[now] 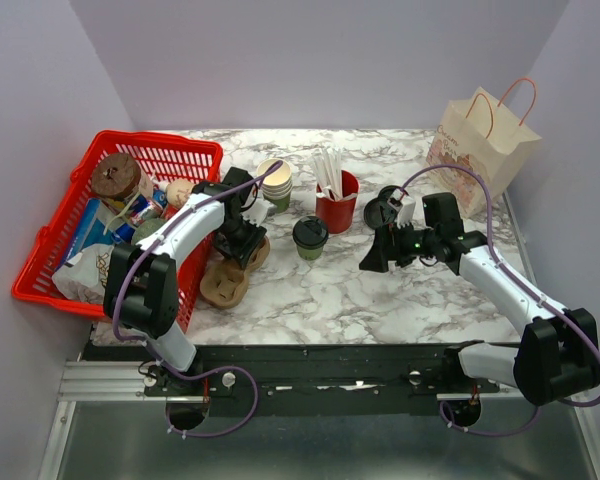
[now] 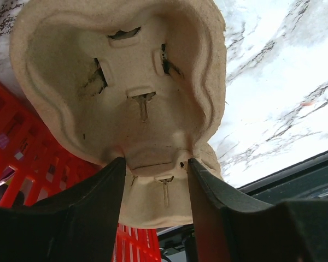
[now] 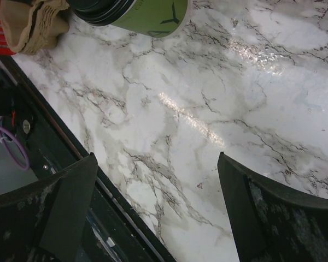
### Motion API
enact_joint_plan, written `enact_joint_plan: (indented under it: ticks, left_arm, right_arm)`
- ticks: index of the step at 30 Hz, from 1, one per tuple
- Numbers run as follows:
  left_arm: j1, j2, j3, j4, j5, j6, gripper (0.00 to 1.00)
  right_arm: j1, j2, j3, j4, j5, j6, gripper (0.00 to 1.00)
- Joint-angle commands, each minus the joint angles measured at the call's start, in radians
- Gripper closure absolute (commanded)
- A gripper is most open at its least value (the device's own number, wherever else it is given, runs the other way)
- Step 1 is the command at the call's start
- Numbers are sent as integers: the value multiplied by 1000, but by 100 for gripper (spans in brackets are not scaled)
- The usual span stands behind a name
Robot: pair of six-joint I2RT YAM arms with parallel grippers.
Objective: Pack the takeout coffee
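Top view first: the coffee stands upright mid-table, black lid on, olive-green wall showing below it. A red cup of straws is just beside it at its 1 o'clock. The right gripper sits low at the coffee's 4 o'clock, near but apart from it. At its 8 o'clock lies the pulp carrier, with the left gripper down on its middle. The bag stands well off at 2 o'clock.

Left wrist now: the left gripper is pinching the carrier at its narrow waist, one finger pressed to each side. An empty well opens at 12 o'clock and the red basket shows at 8 o'clock.

Right wrist: the right gripper has its jaws spread wide with nothing between them, only marble table. The coffee is cut by the frame at 12 o'clock, with the lid's rim and the green side just showing. The carrier peeks in at 10 o'clock.

My read is that the cup is the next pick and it has not been touched. The right arm should drive straight toward 12 o'clock and centre the cup between the fingers. It should close on the paper wall below the lid, firmly but not hard enough to crush it or pop the lid. Keep the cup upright on the lift. The left grip should hold the carrier flat so the well takes the cup cleanly.
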Motion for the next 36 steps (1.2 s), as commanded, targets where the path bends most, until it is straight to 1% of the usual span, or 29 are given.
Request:
enact_joint_plan:
  ticks: [1, 6, 16, 19, 20, 23, 31, 34, 35, 36]
  left_arm:
    - [-4, 10, 19, -10, -22, -10, 44]
    - [2, 0, 19, -14, -5, -18, 45]
    - [4, 13, 10, 1, -65, -15, 46]
    - [4, 8, 16, 7, -69, -18, 40]
    - [4, 8, 16, 7, -66, -21, 40]
    - [2, 8, 16, -2, -52, -21, 44]
    - [2, 2, -24, -4, -33, -23, 48]
    - [4, 4, -25, -4, -48, -21, 48]
    - [4, 5, -25, -4, -52, -21, 45]
    - [4, 7, -27, -5, -52, -24, 44]
  right_arm:
    - [-5, 4, -5, 24, 15, 6, 0]
    - [-5, 7, -5, 26, 15, 6, 0]
    - [-5, 1, -12, 32, 15, 8, 0]
    - [-5, -2, -16, 35, 15, 11, 0]
    - [-5, -2, -17, 35, 13, 11, 0]
    - [-8, -2, -20, 39, 16, 11, 0]
    - [-8, 1, -20, 41, 15, 13, 0]
    - [-8, 2, -20, 41, 15, 13, 0]
    - [-8, 4, -20, 41, 13, 13, 0]
    - [-8, 4, -20, 41, 13, 13, 0]
